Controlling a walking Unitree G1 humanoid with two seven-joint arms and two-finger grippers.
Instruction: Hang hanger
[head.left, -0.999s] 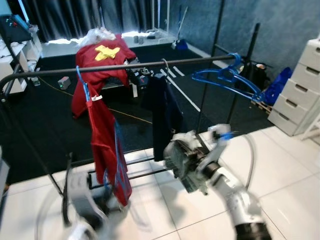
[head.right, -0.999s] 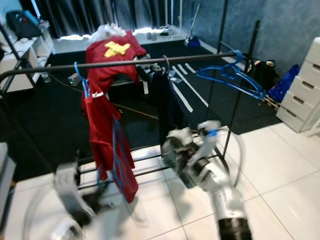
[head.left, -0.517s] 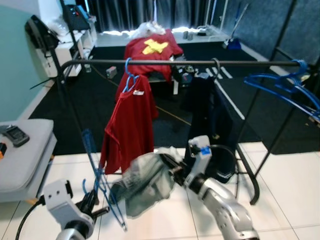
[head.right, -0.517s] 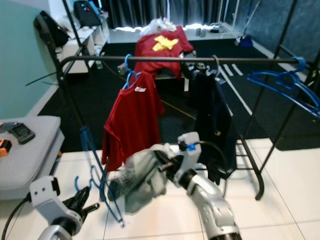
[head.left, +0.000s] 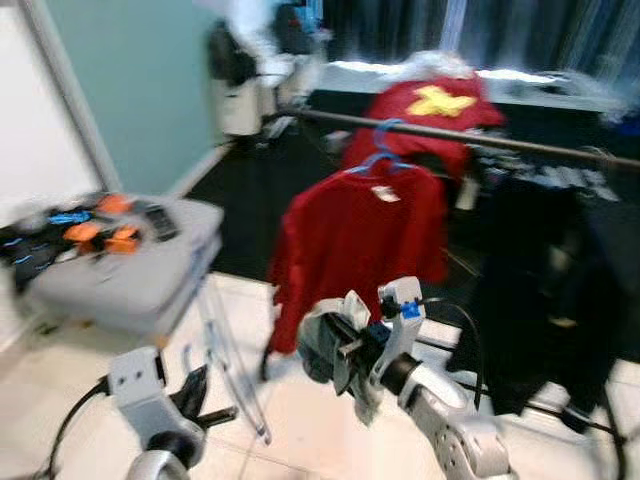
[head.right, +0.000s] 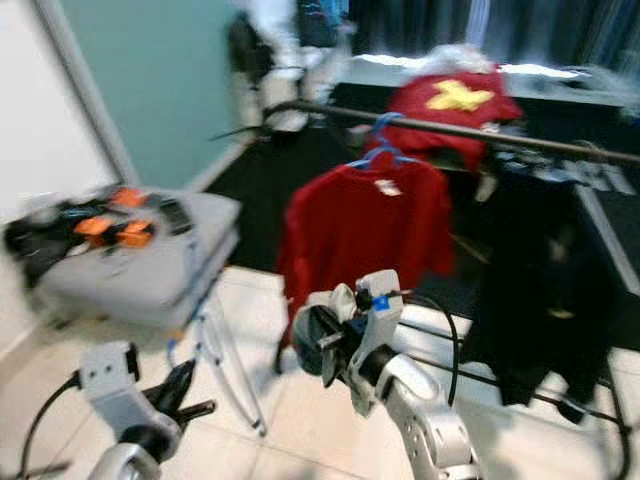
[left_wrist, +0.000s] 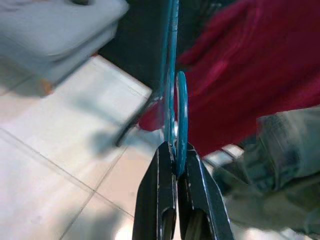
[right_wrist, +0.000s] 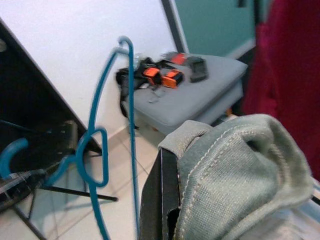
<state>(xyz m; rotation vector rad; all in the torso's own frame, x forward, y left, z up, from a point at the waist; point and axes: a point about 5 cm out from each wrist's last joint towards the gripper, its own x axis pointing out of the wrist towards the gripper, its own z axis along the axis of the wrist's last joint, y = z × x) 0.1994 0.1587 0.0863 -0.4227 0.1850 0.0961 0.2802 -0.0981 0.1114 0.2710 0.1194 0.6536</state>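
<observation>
Left gripper (left_wrist: 175, 167): I see fingers pinched on blue hanger (left_wrist: 176, 107), low above the white tile floor (left_wrist: 55, 165)
Right gripper (right_wrist: 165, 200): clamped on grey-green garment (right_wrist: 235, 170), just beside the hanger
Rail (head.right: 480, 132): red shirt (head.right: 365, 225) hangs behind; views blurred
Grey seat (head.left: 130, 270): robot's left

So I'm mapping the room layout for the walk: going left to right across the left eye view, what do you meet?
Grey ottoman with orange gadgets, left gripper holding the blue hanger, right gripper with the grey-green garment, red shirt on the rail, then the dark garment.
</observation>
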